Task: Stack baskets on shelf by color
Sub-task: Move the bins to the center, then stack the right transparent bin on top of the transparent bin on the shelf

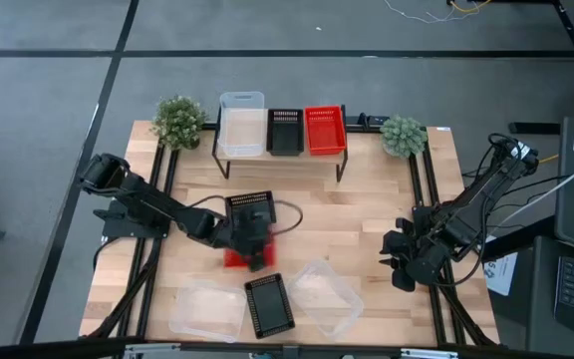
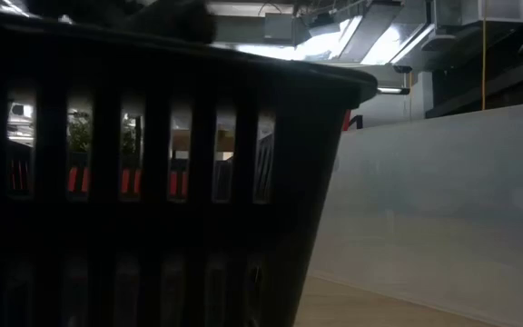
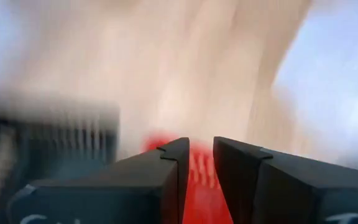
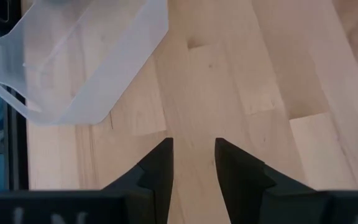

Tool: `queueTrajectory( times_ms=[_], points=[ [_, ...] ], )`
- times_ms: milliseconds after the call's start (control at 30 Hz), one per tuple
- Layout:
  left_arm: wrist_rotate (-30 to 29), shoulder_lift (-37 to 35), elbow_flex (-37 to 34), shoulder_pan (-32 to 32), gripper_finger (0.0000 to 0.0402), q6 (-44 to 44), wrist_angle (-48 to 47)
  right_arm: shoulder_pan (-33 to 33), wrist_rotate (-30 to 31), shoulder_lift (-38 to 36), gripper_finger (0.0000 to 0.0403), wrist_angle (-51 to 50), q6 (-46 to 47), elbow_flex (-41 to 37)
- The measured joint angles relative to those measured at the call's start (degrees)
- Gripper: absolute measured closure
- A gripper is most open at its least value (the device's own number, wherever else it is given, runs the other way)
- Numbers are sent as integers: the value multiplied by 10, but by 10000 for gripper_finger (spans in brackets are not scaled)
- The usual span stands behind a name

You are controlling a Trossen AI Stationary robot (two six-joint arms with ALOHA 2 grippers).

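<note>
Wooden bench [image 1: 367, 214] first: nearest you lie two clear baskets [image 1: 207, 309] [image 1: 324, 297] with a black basket [image 1: 269, 304] between them, and your right gripper [image 4: 191, 165] waits at the right edge, jaws narrowly apart over bare wood. Mid-bench, your left gripper [image 1: 252, 249] sits over a red basket [image 1: 237, 257] just beside another black basket [image 1: 252, 207], jaws narrow astride its red wall. You look to be on the red step; next, lift it onto the red one [image 1: 325, 130] on the far shelf [image 1: 339, 160].
</note>
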Motion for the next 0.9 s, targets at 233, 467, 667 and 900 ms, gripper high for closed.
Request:
queueTrajectory(
  times_ms=[233,467,667,900],
  points=[
    [39,-34,1,0,336,102,67,0,3,0,286,2,2,0],
    [32,-94,-1,-30,336,-67,-156,0,2,0,286,3,1,0],
    [32,-131,1,-47,336,-145,-290,0,5,0,286,3,1,0],
    [42,-139,0,-40,336,-208,-534,0,4,0,286,3,1,0]
  ],
)
